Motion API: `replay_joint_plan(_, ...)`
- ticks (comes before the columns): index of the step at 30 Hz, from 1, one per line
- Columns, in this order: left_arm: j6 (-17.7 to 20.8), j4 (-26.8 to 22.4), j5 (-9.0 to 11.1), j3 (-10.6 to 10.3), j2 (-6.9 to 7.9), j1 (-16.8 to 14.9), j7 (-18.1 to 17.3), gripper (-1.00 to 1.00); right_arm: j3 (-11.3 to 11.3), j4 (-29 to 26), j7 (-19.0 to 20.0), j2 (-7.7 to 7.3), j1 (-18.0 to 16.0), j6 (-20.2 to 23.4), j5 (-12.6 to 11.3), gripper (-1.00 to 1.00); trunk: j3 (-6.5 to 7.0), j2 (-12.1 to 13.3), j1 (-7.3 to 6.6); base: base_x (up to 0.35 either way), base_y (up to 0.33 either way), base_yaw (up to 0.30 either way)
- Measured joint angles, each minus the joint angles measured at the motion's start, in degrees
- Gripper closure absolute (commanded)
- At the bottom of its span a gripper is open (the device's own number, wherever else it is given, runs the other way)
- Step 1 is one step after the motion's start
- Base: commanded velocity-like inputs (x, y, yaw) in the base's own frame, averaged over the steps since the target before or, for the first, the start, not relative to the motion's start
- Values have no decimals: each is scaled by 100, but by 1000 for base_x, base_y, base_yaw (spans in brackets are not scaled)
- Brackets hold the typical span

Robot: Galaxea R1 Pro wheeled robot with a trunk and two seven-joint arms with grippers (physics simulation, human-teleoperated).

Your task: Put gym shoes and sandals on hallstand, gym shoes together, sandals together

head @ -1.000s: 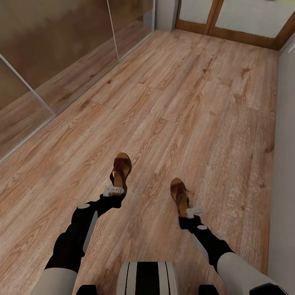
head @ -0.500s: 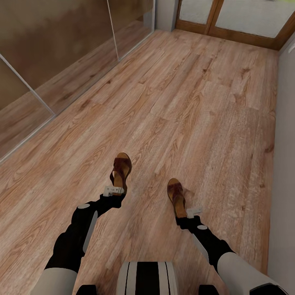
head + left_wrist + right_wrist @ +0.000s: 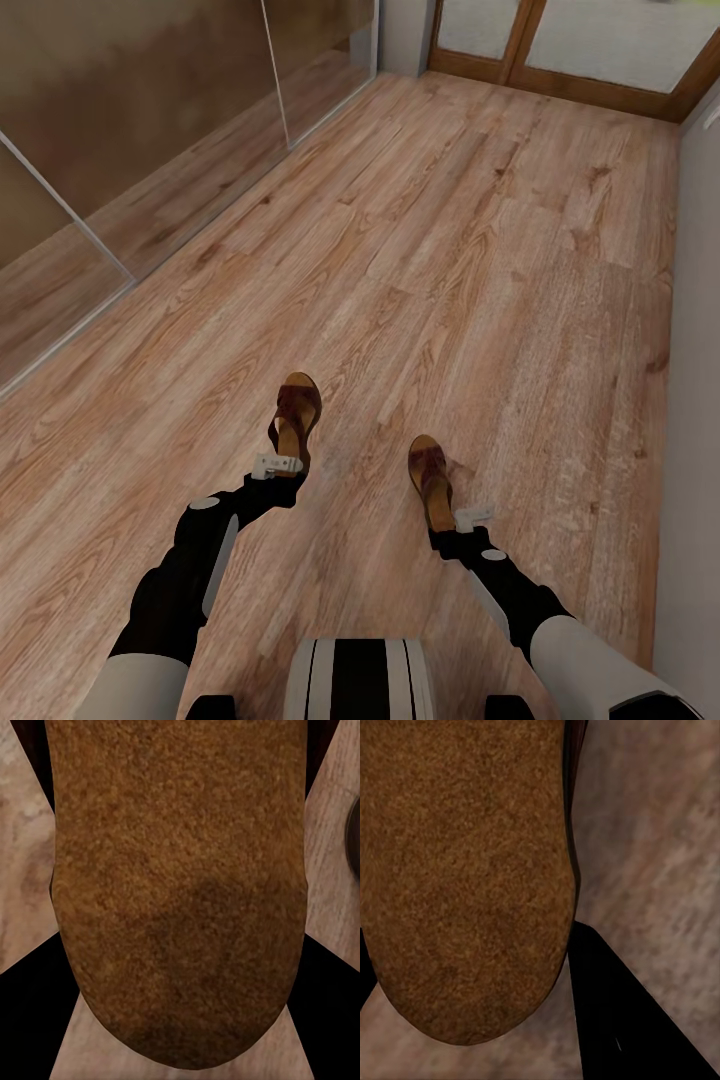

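Two brown sandals are in the corridor, the left sandal [image 3: 295, 415] further off than the right sandal [image 3: 430, 480]. The left gripper [image 3: 277, 466] and right gripper [image 3: 472, 518] sit at their heels; whether the right fingers are clamped cannot be told. The sandals are likely light, with stiff soles and soft straps, so the heel edge suits gripping.

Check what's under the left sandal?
Wood floor shows around the left sandal, with the left end effector at its heel. The patch directly beneath is covered, so contact with the floor can't be judged.
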Motion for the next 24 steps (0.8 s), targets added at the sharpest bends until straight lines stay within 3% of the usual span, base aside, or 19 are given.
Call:
replay_joint_plan(6,0,0,0,0,0,0,0,100,0,0,0,0,0,0,-1,100,0,0,0,0,0,0)
replay_joint_plan(17,0,-8,7,12,7,0,-6,100,3,-165,9,14,-2,3,-12,100,244,14,-29,0,0,0)
replay_joint_plan(22,8,-11,8,10,8,0,-8,100,18,-1669,8,18,-2,123,-5,100,355,21,-42,0,0,0)
replay_joint_plan(23,9,-15,6,10,9,0,-9,100,21,-2069,7,16,1,263,-11,100,376,23,-43,0,0,0)
replay_joint_plan(24,10,-16,10,4,8,0,-9,100,35,-2791,9,17,-1,692,-13,100,399,24,-47,0,0,0)
